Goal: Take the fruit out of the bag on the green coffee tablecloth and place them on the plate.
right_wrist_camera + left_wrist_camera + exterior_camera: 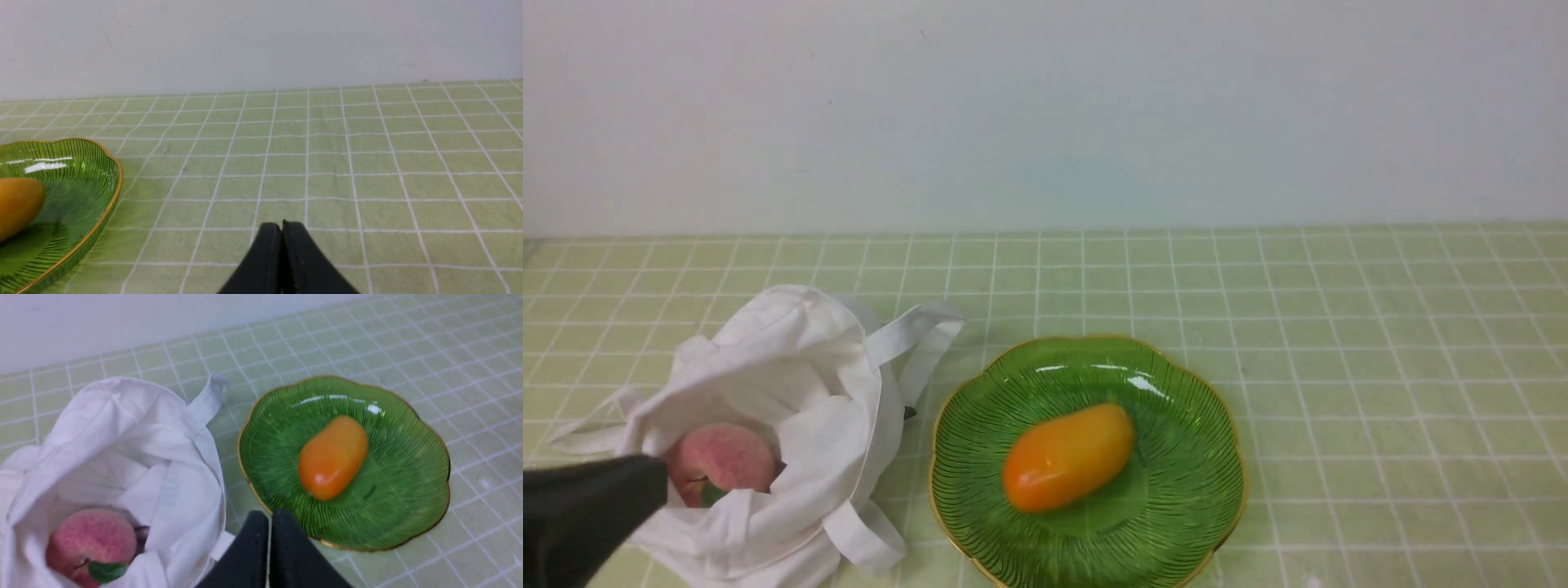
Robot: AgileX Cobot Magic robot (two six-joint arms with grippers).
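I work at a dressed tabletop set against a plain wall: it looks more like a test bench made up as a home table than a lived-in room. A pale yellow-green cloth with a grid of thin white lines (1339,367) covers the surface right up to the plain off-white wall (1045,106), which shows a few faint scuffs. The props are homely: a shallow transparent green glass plate with a scalloped gold rim (1201,392), a glossy oval orange-yellow fruit (1068,457) lying on it, and a soft white cloth tote bag (792,343) with a round pink peach (723,457) inside. I cannot tell whether this is a lab or a house.
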